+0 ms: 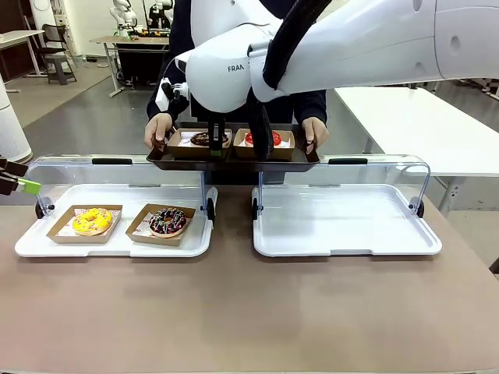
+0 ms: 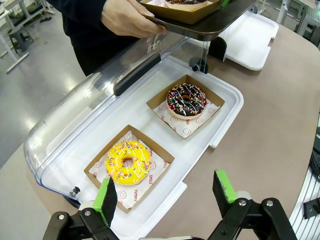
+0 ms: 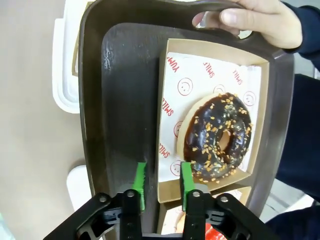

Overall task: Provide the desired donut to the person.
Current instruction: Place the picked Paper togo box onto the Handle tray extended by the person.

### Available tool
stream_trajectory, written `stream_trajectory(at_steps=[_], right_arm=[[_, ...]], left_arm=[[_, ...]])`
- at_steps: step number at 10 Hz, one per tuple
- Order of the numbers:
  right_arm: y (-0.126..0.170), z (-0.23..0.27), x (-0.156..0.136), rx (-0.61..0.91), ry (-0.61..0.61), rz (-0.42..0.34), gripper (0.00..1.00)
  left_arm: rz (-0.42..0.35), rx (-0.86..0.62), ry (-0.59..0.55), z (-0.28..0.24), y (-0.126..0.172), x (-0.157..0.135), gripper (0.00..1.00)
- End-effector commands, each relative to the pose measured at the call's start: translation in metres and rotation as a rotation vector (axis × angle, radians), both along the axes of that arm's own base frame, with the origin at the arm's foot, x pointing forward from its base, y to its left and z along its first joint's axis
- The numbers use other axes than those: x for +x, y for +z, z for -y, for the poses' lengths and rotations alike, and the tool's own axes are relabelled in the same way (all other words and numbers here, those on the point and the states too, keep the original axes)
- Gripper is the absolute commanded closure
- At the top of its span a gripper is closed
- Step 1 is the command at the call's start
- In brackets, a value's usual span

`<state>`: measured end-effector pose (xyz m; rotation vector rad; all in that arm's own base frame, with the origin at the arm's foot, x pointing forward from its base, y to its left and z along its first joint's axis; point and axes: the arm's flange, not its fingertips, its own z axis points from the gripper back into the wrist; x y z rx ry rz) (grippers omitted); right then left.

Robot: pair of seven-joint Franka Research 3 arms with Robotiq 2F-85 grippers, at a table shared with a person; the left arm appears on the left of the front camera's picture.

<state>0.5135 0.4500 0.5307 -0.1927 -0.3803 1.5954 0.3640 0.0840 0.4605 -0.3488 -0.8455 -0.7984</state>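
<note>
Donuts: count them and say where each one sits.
4. Yellow donut and sprinkled chocolate donut in the left case; nut-topped chocolate donut and red donut on the person's dark tray.

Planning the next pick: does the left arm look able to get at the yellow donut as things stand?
Probably yes. The left end effector hangs open well above and off to one side of the yellow donut, which lies in its cardboard tray with the clear lid swung back; nothing stands between them.
</note>
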Motion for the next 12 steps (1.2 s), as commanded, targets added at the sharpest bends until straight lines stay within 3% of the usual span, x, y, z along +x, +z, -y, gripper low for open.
stream_trajectory(at_steps=[1,2,4,9,11,12], right_arm=[[0.011,0.006,-0.002,0.006,0.025,-0.038,0.00],[0.013,0.007,-0.001,0.007,0.023,-0.043,0.15],[0.014,0.008,-0.001,-0.001,0.021,-0.059,0.00],[0.016,0.008,0.000,-0.009,0.013,-0.061,0.00],[0.025,0.012,-0.006,0.016,-0.053,-0.056,0.00],[0.012,0.004,-0.001,-0.009,-0.004,-0.033,0.00]], left_arm=[[0.014,-0.007,-0.015,-0.003,-0.003,0.001,0.00],[0.014,-0.007,-0.015,-0.003,-0.003,0.001,0.00],[0.014,-0.007,-0.015,-0.003,-0.003,0.001,0.00],[0.014,-0.007,-0.015,-0.003,-0.003,0.001,0.00],[0.014,-0.007,-0.015,-0.003,-0.003,0.001,0.00],[0.014,-0.007,-0.015,-0.003,-0.003,0.001,0.00]])
